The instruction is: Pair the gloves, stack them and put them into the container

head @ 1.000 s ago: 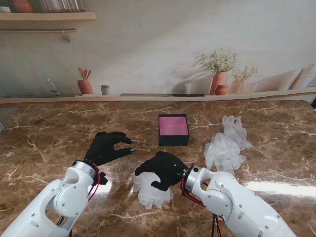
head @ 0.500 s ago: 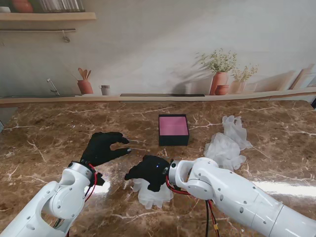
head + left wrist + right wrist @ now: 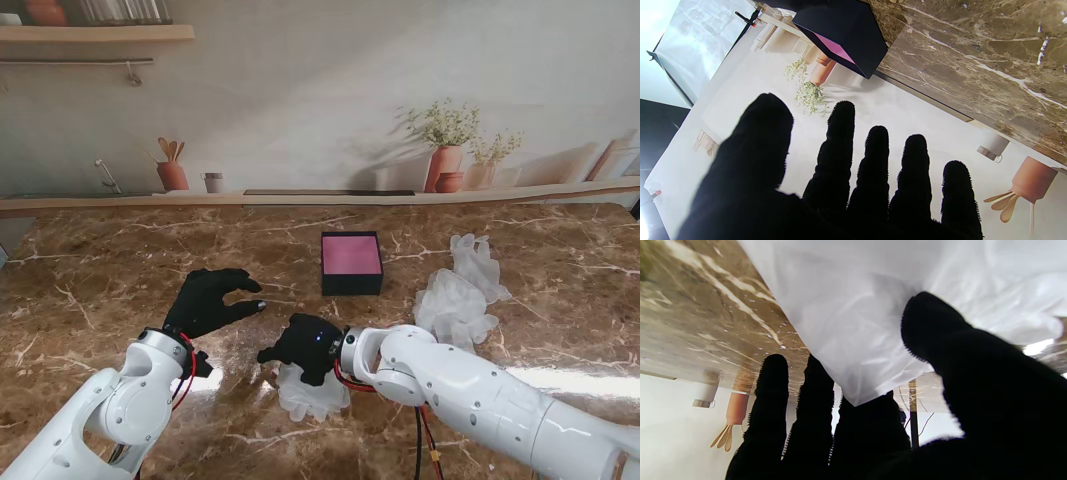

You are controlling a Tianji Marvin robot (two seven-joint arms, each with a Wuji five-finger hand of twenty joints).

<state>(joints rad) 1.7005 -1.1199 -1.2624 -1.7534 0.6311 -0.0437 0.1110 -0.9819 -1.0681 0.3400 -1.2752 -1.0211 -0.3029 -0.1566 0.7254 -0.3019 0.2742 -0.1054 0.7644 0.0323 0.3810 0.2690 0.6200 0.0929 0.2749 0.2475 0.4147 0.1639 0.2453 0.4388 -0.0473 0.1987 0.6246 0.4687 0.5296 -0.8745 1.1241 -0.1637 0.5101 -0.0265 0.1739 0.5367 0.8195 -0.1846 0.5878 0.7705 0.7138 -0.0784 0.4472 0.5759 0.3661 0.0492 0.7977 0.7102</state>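
The right hand (image 3: 305,345) is sitting on top of a white glove (image 3: 310,392) on the brown bench (image 3: 100,270). In the right wrist view, the thumb (image 3: 933,323) and the fingers (image 3: 813,386) are closing around the glove's thin white skin (image 3: 857,306), but the hand is not yet holding the glove. The glove is lying near the robot, in the middle, and part of it is sticking out from under the hand on the side nearer to me.

The left hand (image 3: 208,300) is hanging over the bench to the left of the glove, not touching it. Its fingers (image 3: 840,140) are spreading apart and it is holding nothing.

The box (image 3: 351,262) is sitting farther from me than both hands, in the middle of the bench. It is black on the outside and pink inside (image 3: 835,48). I am not seeing any glove in it.

More white gloves (image 3: 458,292) are lying in a crumpled heap on the right side, near the box but apart from it. I cannot tell how many are in the heap.
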